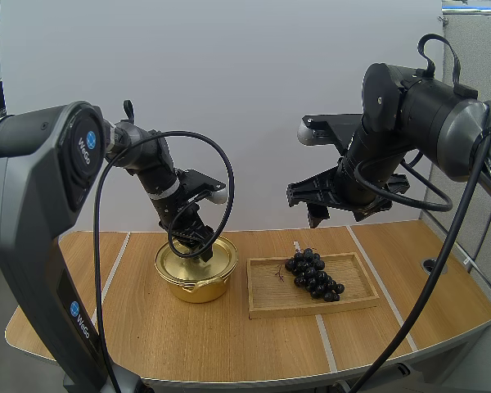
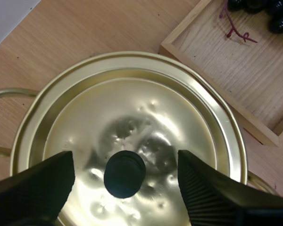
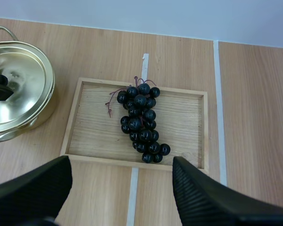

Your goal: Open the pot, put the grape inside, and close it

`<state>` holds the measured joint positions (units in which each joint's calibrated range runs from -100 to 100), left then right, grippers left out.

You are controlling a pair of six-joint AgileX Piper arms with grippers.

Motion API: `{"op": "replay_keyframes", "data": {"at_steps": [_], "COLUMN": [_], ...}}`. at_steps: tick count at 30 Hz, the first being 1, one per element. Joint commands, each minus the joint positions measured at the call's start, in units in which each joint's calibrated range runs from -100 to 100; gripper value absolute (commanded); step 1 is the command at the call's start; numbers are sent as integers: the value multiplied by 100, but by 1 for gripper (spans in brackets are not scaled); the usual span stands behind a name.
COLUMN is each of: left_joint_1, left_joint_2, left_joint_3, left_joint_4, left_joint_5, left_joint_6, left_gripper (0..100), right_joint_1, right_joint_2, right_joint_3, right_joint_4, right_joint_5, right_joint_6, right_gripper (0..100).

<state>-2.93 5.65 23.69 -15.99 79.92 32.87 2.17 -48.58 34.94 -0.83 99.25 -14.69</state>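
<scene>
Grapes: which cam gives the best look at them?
Right wrist view: the whole bunch of grapes lies unobstructed on the wooden tray, seen from above. The high view shows it smaller, at a slant. The left wrist view catches a few berries and the stem beyond the lid.

One pot [image 1: 198,285], one grape bunch [image 1: 313,275], one tray [image 1: 268,300]

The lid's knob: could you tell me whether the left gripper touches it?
Apart: the left wrist view shows bare gold lid on both sides of the knob, inside the open left gripper.
</scene>
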Motion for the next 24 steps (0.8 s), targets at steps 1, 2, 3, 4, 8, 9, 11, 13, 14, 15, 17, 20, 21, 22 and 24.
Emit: {"op": "replay_keyframes", "data": {"at_steps": [1, 2, 3, 4, 8, 9, 11, 13, 14, 15, 17, 20, 21, 22, 24], "left_joint_1": [-16, -16, -16, -16, -16, -16, -16, -16, -16, -16, -16, -16, -16, -16, -16], "left_joint_2": [73, 86, 115, 120, 153, 153, 153, 153, 153, 153, 153, 139, 115, 86, 5], "left_joint_3": [-69, -69, -69, -69, -69, -69, -69, -69, -69, -69, -69, -69, -69, -69, -86], "left_joint_4": [32, 32, 32, 32, 32, 32, 32, 32, 32, 32, 32, 32, 43, 42, 42], "left_joint_5": [-112, -112, -112, -94, 14, 14, 37, 37, 54, 79, 91, 115, 138, 161, 238], "left_joint_6": [-25, -25, -25, -25, -25, -33, -107, -219, -219, -219, -219, -219, -219, -219, -219], "left_gripper": [100, 100, 100, 100, 100, 100, 100, 86, 78, 68, 47, 13, 0, 0, 0], "right_joint_1": [-26, -26, -26, -26, -26, -26, -26, -26, -26, -26, -26, -26, -26, -26, -26], "right_joint_2": [-42, -42, -42, -42, -42, -42, -42, -42, -42, -42, -42, -42, -42, -42, -42], "right_joint_3": [-42, -42, -42, -42, -42, -42, -42, -42, -42, -42, -42, -42, -42, -42, -42], "right_joint_4": [11, 11, 11, 11, 11, 11, 11, 11, 11, 11, 11, 11, 11, 11, 11], "right_joint_5": [-91, -108, -108, -124, -124, -124, -124, -124, -124, -124, -124, -124, -124, -124, -124], "right_joint_6": [17, 17, 17, 17, 17, 17, 17, 17, 17, 17, 17, 17, 17, 17, 17], "right_gripper": [100, 100, 100, 100, 100, 100, 100, 100, 100, 100, 100, 100, 100, 100, 100]}}
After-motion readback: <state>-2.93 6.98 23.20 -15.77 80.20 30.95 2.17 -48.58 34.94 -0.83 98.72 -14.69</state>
